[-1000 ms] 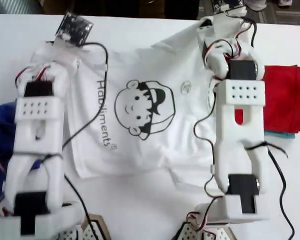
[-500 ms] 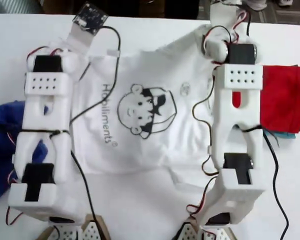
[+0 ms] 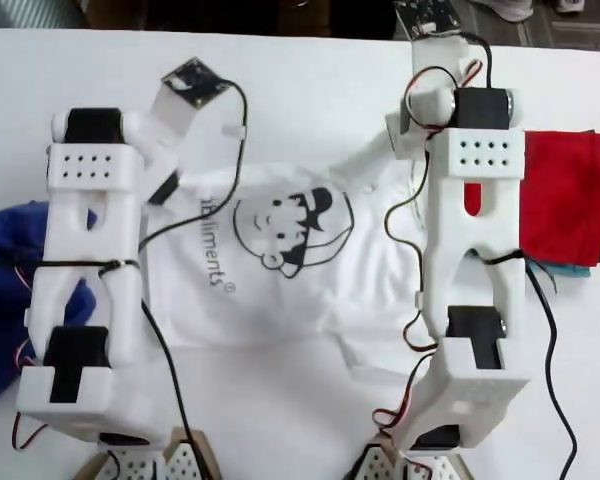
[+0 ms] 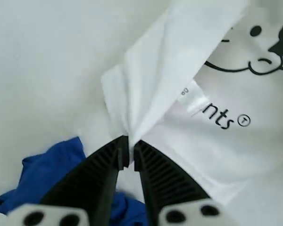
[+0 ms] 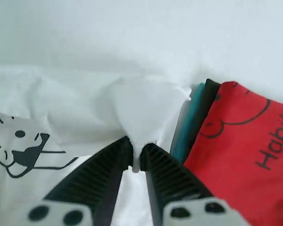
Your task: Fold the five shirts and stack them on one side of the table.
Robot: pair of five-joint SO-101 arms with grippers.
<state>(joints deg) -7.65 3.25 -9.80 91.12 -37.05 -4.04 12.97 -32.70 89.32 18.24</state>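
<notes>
A white shirt (image 3: pixel 280 270) with a cartoon face print lies in the middle of the table, its far edge lifted and folded toward the near side. My left gripper (image 4: pixel 130 157) is shut on a pinch of the white shirt (image 4: pixel 179 84) at its left far corner. My right gripper (image 5: pixel 136 157) is shut on the white shirt (image 5: pixel 141 106) at the right far corner. A red shirt (image 3: pixel 570 195) lies folded on a stack at the right, over teal and dark folded shirts (image 5: pixel 198 117). A blue shirt (image 3: pixel 0 290) lies crumpled at the left.
The table (image 3: pixel 310 80) is white, bare along the far side. Both arms' bases (image 3: pixel 280 460) stand at the near edge, with cables hanging over the shirt. The red shirt's stack (image 5: pixel 245 141) sits close beside my right gripper.
Both grippers have pulled the shirt's far edge toward the near side, so the fold has crept over the top of the print. The left arm shifted right.
</notes>
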